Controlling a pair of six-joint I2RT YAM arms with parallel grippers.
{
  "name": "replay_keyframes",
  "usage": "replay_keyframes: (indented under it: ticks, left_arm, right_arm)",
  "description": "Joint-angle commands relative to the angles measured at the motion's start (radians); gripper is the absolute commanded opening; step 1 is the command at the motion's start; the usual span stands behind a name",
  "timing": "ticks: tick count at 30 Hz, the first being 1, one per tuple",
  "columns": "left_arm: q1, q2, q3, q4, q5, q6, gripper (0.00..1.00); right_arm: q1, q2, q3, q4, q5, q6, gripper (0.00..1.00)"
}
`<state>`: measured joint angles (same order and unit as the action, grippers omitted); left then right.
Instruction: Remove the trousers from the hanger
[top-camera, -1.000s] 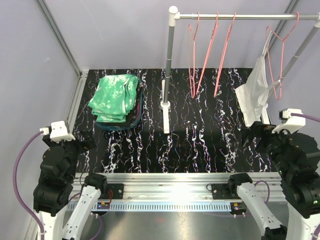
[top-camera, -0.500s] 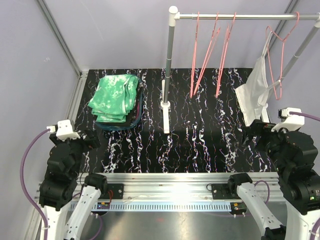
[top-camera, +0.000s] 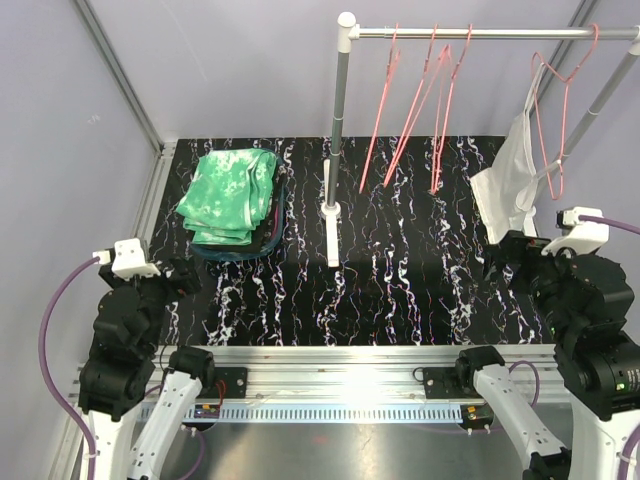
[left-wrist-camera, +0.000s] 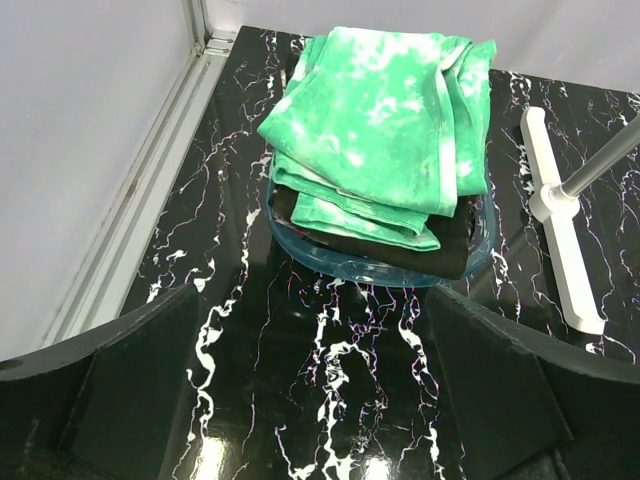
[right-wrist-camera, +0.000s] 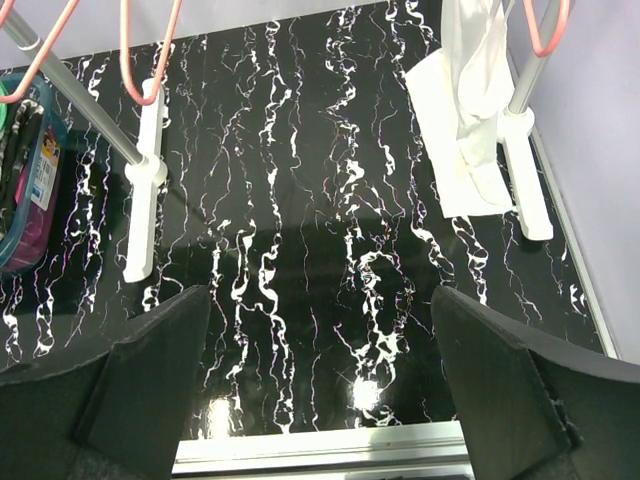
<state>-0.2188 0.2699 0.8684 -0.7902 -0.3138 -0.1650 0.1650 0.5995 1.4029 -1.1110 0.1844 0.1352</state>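
1. Some clothes (top-camera: 228, 195) lie folded in one stack at about 10 o'clock on the black marbled surface (top-camera: 400, 290), well apart from the clothes rail (top-camera: 480, 33)
2. The mottled green-and-white piece (left-wrist-camera: 390, 110) is on top, a black piece (left-wrist-camera: 445, 255) shows beneath it, and the stack sits in a shallow teal tray (left-wrist-camera: 370, 270)
3. In the right wrist view a strip of magenta shows low in the tray at 9 o'clock; I cannot tell more of it
4. The left hand (left-wrist-camera: 312, 320) hovers at 8 o'clock on the surface, its fingers spread wide and gripping nothing, with the stack just beyond it toward 12 o'clock
5. The right hand (right-wrist-camera: 320, 320) hovers at 4 o'clock, fingers likewise spread and bare
6. Three pink hangers (top-camera: 415, 110) dangle tilted from the rail at 12 o'clock
7. A fourth hanger (top-camera: 560, 100) at 2 o'clock carries the white trousers (top-camera: 510, 185), whose lower end reaches the surface
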Motion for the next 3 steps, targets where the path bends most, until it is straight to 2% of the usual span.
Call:
replay_keyframes:
  ticks: [1, 3]
  left_arm:
    - [-0.005, 0.002, 0.014, 0.055, 0.010, 0.015, 0.99]
    - [-0.005, 0.006, 0.012, 0.054, 0.007, 0.010, 0.99]
  right_arm:
    - [0.007, 0.005, -0.007, 0.048, 0.009, -0.005, 0.99]
    - [0.007, 0.002, -0.012, 0.050, 0.009, -0.005, 1.00]
